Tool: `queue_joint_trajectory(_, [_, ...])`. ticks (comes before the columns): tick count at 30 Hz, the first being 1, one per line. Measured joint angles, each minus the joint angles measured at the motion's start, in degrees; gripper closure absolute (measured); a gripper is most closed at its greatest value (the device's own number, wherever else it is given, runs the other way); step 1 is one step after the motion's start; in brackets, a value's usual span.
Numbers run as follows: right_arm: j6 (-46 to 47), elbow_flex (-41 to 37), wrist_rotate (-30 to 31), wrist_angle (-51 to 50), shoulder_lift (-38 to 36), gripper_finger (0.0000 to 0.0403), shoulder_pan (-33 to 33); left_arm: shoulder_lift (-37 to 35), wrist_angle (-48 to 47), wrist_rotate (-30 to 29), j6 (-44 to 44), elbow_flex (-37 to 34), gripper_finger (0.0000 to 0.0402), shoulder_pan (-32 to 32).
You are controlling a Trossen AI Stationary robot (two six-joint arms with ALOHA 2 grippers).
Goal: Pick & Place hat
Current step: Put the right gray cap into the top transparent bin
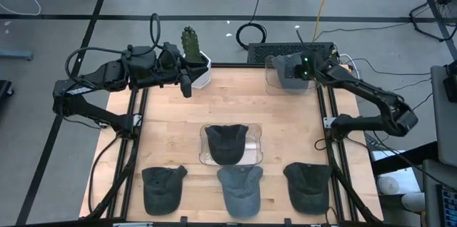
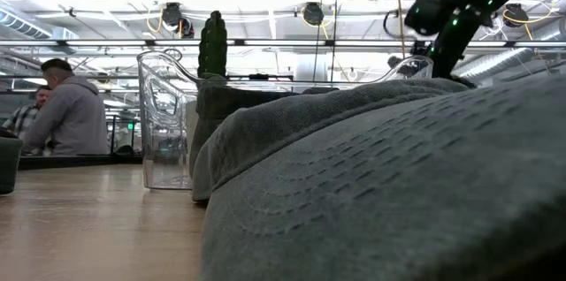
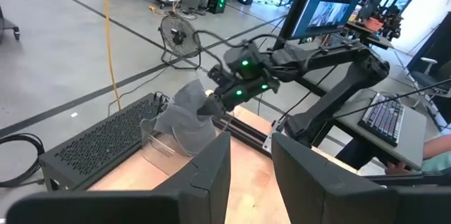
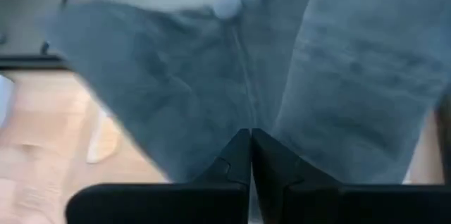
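My right gripper point(image 1: 300, 68) is at the table's far right corner, shut on a grey hat point(image 1: 285, 72) over a clear container point(image 1: 273, 84). The left wrist view shows that hat point(image 3: 184, 122) hanging under my right gripper point(image 3: 215, 101). A dark hat point(image 1: 227, 143) lies in a clear tray point(image 1: 253, 157) at the table's middle. Three more grey hats point(image 1: 163, 188) point(image 1: 239, 190) point(image 1: 308, 186) lie flat in a row along the near edge. My left gripper point(image 1: 186, 83) hovers open near the far edge, beside a cactus pot, touching nothing. My right gripper pinches a fold of the hat's crown cloth point(image 4: 243, 115) between its two shut fingers point(image 4: 229, 164), not far from the top button point(image 4: 227, 4). It comes from above, slanting down. The hat hangs below the fingers at the clear container; whether its lower edge rests inside I cannot tell.
A cactus in a white pot point(image 1: 193, 59) stands at the far edge beside my left gripper. A black perforated box point(image 1: 285, 50) sits just beyond the far right corner. Bare wood lies between the tray and the far edge. People sit in the room behind point(image 2: 66, 109).
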Motion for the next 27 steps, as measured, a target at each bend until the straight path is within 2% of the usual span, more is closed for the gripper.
queue_joint_trajectory(8, [-2.6,0.0,-0.8,0.2,8.3,0.0402,-4.5,0.0,-0.1,0.0,-1.7,0.0,0.0289,-0.2])
queue_joint_trajectory(15, [-6.1,0.0,-0.8,2.8,10.5,0.0402,-8.5,0.0,-0.4,0.1,-3.3,0.0,0.0289,-1.4])
queue_joint_trajectory(22, [-8.4,0.0,-6.2,3.6,5.0,0.0402,-9.7,0.0,-0.5,0.1,-3.0,0.0,0.0289,-2.5])
queue_joint_trajectory(27, [-6.7,0.0,-6.4,3.1,-2.7,0.0402,-9.6,0.0,-0.6,-0.1,-2.8,0.0,0.0289,-2.5])
